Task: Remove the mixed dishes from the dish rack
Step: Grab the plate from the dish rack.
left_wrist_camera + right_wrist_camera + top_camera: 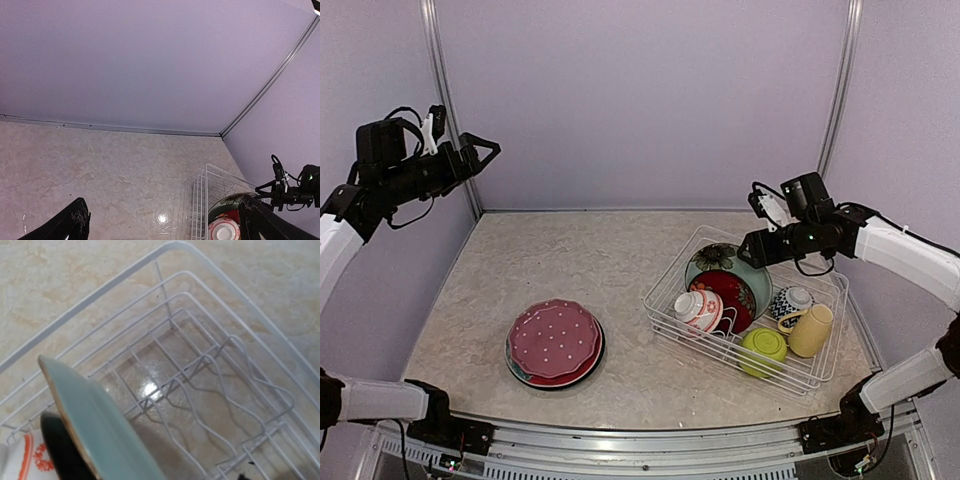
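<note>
The pale teal plate (95, 415) leans on edge at the dish rack's (672, 318) far end. The right hand (752, 250) is held above it, partly open. The rim should be straddled squarely before closure.

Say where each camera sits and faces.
Top external: above, behind the bases, looking down; left arm and right arm show.
Left wrist: held high at left, facing the back wall; own fingers at bottom.
Right wrist: close above the teal plate, looking down; fingers not clearly visible.
All three share the dish rack.
</note>
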`<action>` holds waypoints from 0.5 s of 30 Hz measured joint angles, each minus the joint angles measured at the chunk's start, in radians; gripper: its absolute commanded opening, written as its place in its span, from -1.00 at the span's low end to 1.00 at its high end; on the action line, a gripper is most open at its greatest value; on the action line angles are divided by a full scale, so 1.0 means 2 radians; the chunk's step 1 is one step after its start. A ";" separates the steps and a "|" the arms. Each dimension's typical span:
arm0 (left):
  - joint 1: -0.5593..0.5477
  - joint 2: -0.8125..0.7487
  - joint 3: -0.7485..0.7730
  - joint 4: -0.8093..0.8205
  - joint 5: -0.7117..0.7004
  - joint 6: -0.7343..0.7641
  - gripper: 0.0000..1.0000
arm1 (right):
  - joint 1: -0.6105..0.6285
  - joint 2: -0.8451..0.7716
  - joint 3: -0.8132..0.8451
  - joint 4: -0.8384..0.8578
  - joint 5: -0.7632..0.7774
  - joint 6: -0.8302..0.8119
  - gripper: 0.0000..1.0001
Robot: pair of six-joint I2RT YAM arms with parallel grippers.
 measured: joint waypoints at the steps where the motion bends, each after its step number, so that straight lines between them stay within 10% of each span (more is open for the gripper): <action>1: 0.000 0.000 0.000 0.000 0.001 0.000 0.98 | -0.002 0.002 0.000 0.000 -0.006 -0.004 0.14; 15: 0.003 0.002 -0.002 0.000 0.014 0.000 0.98 | -0.008 0.057 0.000 0.003 -0.051 -0.042 -0.51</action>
